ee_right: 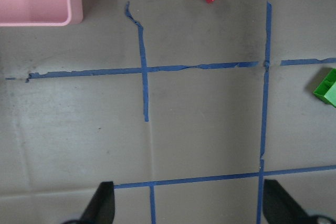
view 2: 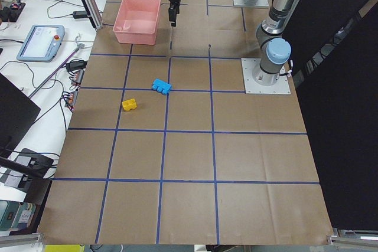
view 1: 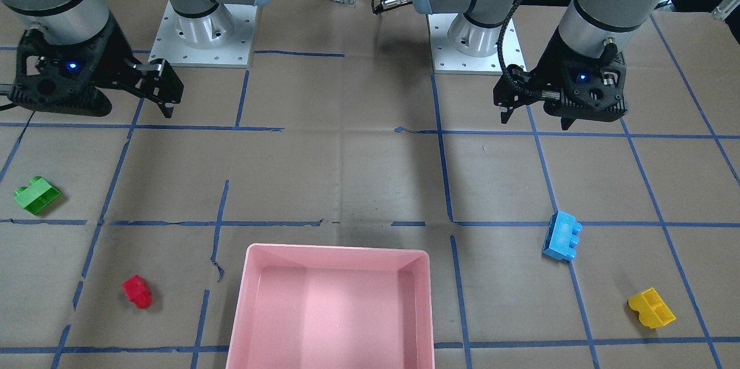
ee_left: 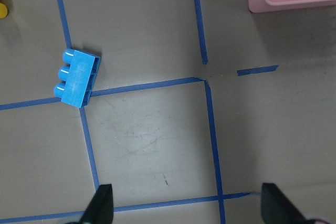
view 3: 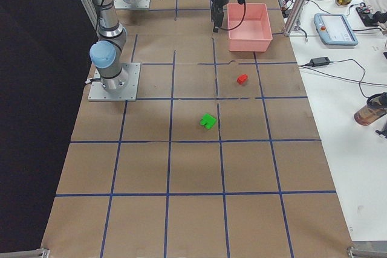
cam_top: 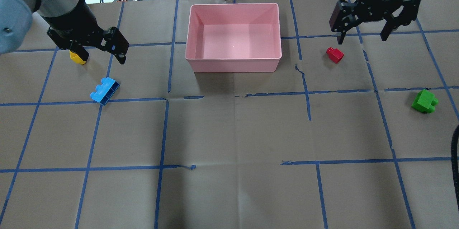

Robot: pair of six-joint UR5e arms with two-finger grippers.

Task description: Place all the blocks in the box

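We see the left gripper [cam_top: 102, 54] and the right gripper [cam_top: 362, 37] both spread wide, pinching nothing. From above, the big shallow pink plastic box [cam_top: 233, 65] sits at 12 o'clock on the brown paper table [cam_top: 233, 132]. The small light blue studded plastic brick [cam_top: 104, 91] and the yellow brick [cam_top: 77, 59] lie at its 8 and 9 o'clock, and the red brick [cam_top: 335, 55] and the green brick [cam_top: 424, 101] at its 3 and 4.

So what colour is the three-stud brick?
The brick is light blue, clearest in the left wrist view.
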